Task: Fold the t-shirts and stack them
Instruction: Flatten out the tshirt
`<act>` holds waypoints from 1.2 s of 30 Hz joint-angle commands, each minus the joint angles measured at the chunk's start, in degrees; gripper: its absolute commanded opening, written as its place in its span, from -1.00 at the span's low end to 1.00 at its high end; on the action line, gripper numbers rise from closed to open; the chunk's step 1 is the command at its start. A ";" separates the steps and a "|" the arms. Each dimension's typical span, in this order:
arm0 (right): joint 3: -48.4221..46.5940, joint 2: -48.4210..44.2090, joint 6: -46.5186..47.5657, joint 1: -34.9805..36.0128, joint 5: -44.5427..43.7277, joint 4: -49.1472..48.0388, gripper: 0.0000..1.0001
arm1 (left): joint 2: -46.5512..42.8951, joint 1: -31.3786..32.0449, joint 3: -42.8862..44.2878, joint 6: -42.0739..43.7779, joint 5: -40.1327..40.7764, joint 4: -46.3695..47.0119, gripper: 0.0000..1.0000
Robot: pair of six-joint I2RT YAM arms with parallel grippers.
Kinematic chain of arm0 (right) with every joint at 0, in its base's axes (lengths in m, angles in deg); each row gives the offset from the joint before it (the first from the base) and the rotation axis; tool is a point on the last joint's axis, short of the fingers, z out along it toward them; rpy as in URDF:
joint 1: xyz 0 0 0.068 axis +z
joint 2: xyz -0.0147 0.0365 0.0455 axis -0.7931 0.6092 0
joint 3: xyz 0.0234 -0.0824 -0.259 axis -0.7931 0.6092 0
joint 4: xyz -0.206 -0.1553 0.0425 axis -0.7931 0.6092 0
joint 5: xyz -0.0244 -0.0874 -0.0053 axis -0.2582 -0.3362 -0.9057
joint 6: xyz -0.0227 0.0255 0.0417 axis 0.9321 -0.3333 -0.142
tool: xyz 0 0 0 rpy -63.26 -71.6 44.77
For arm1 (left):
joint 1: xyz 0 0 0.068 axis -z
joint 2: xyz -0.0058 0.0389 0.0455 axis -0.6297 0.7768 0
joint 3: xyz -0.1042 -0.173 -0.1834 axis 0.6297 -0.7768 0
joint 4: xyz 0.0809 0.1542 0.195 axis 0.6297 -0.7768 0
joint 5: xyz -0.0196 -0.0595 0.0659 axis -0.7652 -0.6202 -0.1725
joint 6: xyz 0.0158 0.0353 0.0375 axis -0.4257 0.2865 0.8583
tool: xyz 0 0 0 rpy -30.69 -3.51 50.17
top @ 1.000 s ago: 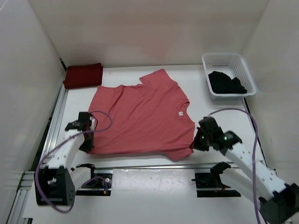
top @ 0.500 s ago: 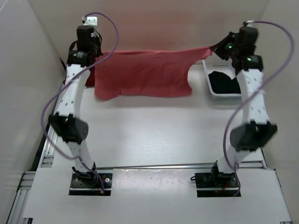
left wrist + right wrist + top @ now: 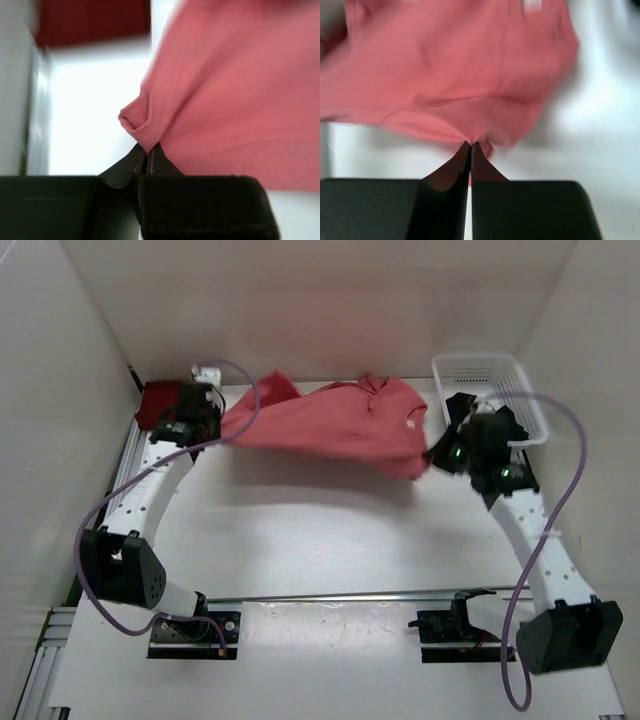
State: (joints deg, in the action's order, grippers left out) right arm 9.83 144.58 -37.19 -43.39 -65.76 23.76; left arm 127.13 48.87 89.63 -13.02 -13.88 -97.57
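Salmon t-shirt (image 3: pixel 340 425), pinched, left hand (image 3: pixel 146 154), right hand (image 3: pixel 470 146)

Left arm (image 3: pixel 150 490) and right arm (image 3: pixel 530 530) extended forward, elbows bent outward; left gripper (image 3: pixel 220 425) and right gripper (image 3: pixel 432 455) each pinched shut on opposite ends of the pink shirt (image 3: pixel 330 425) slung between them.

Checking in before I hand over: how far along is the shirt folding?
Done: the maroon shirt lies folded at the back left corner. In hand: the salmon shirt is stretched between the left claw and right claw, both shut on its edges. Left: folding and stacking it, then the black shirt in the basket.
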 commanded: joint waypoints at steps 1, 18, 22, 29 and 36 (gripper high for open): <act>14.02 -14.09 0.50 3.64 -4.22 1.86 -1.00 | -5.57 1.40 -11.19 0.23 -0.04 -3.97 -0.74; 42.57 -38.75 -14.19 13.07 -6.68 16.00 -1.00 | -13.23 2.02 -38.38 0.23 -1.97 -22.67 0.22; 42.56 -38.75 -13.57 13.07 -7.22 16.54 -1.00 | -15.78 0.70 -38.38 0.23 0.58 -23.57 0.28; 42.56 -36.99 -12.52 13.59 -7.22 14.78 -1.00 | -10.44 -1.23 -36.88 0.23 -1.52 -24.10 0.28; 44.32 -36.99 -11.90 13.59 -7.22 14.78 -1.00 | -5.95 -4.75 -37.59 0.23 -10.15 -19.01 0.28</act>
State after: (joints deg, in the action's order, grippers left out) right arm 53.61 107.44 -50.13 -30.17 -71.93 39.32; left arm 121.09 44.68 51.73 -12.76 -19.40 -119.69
